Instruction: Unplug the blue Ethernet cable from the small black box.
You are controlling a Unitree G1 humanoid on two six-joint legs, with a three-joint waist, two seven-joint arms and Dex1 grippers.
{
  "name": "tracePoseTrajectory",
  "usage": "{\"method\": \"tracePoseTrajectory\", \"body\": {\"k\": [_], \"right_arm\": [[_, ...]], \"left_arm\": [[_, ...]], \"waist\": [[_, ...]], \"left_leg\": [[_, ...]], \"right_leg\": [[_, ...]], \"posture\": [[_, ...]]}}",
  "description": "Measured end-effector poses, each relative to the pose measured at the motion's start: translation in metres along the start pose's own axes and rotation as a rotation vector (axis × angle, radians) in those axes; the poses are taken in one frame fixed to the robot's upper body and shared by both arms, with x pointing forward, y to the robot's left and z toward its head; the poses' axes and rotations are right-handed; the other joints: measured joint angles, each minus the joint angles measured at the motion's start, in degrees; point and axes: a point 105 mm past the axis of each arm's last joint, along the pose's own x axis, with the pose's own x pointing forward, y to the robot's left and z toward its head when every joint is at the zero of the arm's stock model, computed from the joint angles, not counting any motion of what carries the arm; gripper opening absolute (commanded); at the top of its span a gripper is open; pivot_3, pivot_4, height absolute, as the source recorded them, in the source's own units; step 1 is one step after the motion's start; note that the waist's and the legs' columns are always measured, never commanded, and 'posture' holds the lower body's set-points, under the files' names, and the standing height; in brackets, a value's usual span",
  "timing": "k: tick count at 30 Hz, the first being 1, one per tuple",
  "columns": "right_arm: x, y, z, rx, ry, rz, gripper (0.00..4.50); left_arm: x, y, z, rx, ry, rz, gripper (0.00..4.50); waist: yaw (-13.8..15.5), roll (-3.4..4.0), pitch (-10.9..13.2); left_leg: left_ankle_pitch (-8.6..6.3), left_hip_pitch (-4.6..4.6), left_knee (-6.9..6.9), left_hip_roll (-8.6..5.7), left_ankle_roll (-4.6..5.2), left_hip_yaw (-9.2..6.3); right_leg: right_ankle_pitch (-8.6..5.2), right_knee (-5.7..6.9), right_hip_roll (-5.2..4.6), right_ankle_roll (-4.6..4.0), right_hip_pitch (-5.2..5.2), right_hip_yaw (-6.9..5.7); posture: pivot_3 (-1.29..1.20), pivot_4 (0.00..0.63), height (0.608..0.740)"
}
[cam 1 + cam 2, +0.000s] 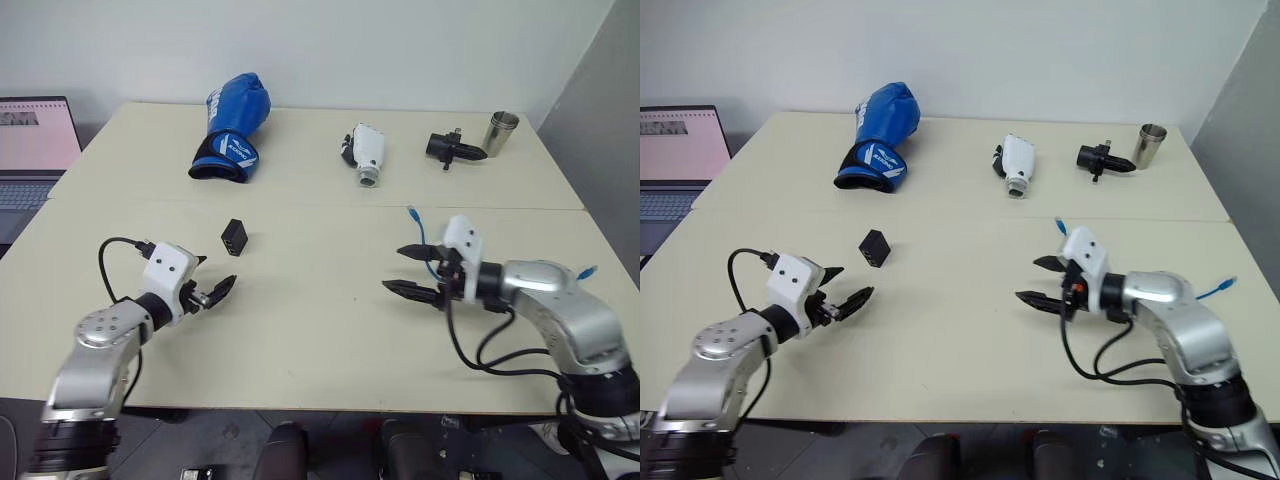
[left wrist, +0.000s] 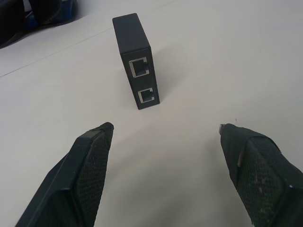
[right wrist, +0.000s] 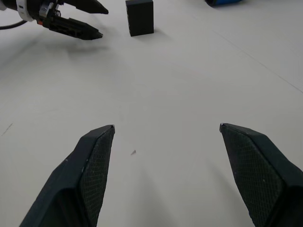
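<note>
Cream tabletop: small matte-black squarish box sits ahead of my released left claw, ports empty; thin bright-blue cable beside my released right claw — retreat cleanly.

The small black box stands alone on the cream table, with no cord in it. The left gripper hovers near it, fingers spread and empty. Well apart, the right gripper also gapes with nothing between its fingers. The blue Ethernet cable shows behind that arm, one plug lying near the table's right edge. A blue boxing glove, a white device, a black pronged gadget and a metal cup line the far side.
</note>
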Motion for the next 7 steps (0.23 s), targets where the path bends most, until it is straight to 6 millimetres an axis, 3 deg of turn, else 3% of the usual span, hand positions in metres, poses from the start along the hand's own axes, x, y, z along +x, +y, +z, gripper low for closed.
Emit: {"method": "tracePoseTrajectory", "body": {"k": [2,7], "right_arm": [[-0.022,-0.004,0.002,-0.007,0.013,-0.006,3.78],[-0.04,-0.01,0.012,-0.025,0.006,-0.016,3.78]], "left_arm": [[-0.015,0.001,0.013,0.031,0.002,-0.1,3.82],[-0.021,-0.003,0.031,0.04,-0.032,-0.197,3.82]], "waist": [[0.0,0.02,0.0],[0.0,0.02,0.0]], "left_leg": [[0.0,0.06,-0.01,-0.01,0.0,0.06],[0.0,0.15,-0.02,0.01,0.01,0.05]], "right_leg": [[0.0,0.0,-0.01,0.0,0.03,0.03],[-0.01,-0.01,0.02,0.01,0.12,0.03]], "posture": [[0.0,0.15,0.74],[0.0,0.15,0.74]]}}
